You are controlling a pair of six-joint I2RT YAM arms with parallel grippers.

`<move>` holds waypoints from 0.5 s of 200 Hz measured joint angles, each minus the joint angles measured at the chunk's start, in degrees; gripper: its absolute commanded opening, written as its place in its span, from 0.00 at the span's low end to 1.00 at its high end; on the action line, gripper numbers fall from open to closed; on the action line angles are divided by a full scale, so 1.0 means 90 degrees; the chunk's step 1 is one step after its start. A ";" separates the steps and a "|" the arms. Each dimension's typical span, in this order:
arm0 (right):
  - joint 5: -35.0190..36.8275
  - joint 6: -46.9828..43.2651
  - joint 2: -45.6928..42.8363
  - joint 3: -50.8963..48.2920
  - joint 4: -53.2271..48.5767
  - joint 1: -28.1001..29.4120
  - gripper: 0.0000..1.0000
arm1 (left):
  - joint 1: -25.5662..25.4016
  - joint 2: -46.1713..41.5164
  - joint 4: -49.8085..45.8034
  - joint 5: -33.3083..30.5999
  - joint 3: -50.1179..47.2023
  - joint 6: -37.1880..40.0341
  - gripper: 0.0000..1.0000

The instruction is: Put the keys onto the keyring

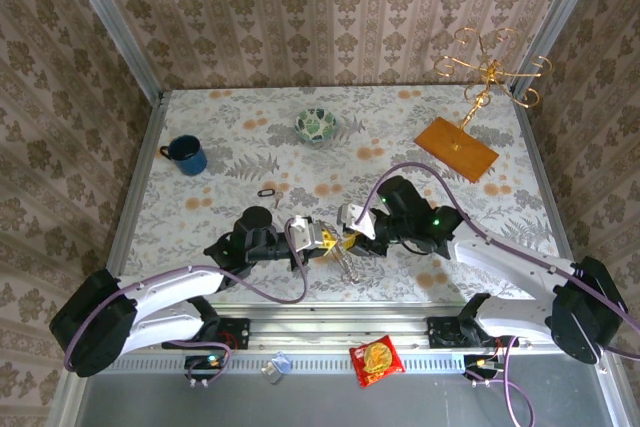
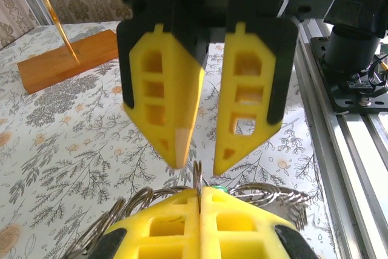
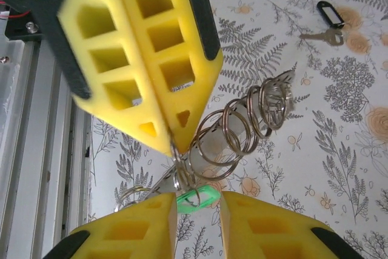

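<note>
Upright, well apart: blue mug [image 1: 187, 156], patterned bowl [image 1: 318, 125].

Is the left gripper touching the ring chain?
Touching. The right wrist view shows the left gripper, shut, pinching one ring of the ring chain between its fingertips.

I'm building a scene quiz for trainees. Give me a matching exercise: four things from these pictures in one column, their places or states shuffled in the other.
1 left gripper
2 right gripper
3 mug
4 snack packet

A beside the near rail
B open
C shut on a metal ring
D left part of the table

Pairs: 1-C, 2-B, 3-D, 4-A
</note>
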 measured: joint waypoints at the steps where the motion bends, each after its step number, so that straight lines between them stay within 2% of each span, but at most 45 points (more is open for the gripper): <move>1: -0.0005 0.0000 -0.0007 -0.0002 0.0005 0.0000 0.27 | 0.0000 0.0000 0.0002 0.0000 -0.0002 -0.0002 0.00; 53: -0.0194 0.0032 -0.0044 -0.0039 0.0265 0.0000 0.24 | 0.0000 0.0015 0.0255 0.0000 -0.0126 -0.0141 0.00; 100: -0.0274 0.0119 0.0221 -0.0039 0.0435 0.0000 0.15 | 0.0000 0.0015 0.0330 -0.0005 -0.0143 -0.0182 0.00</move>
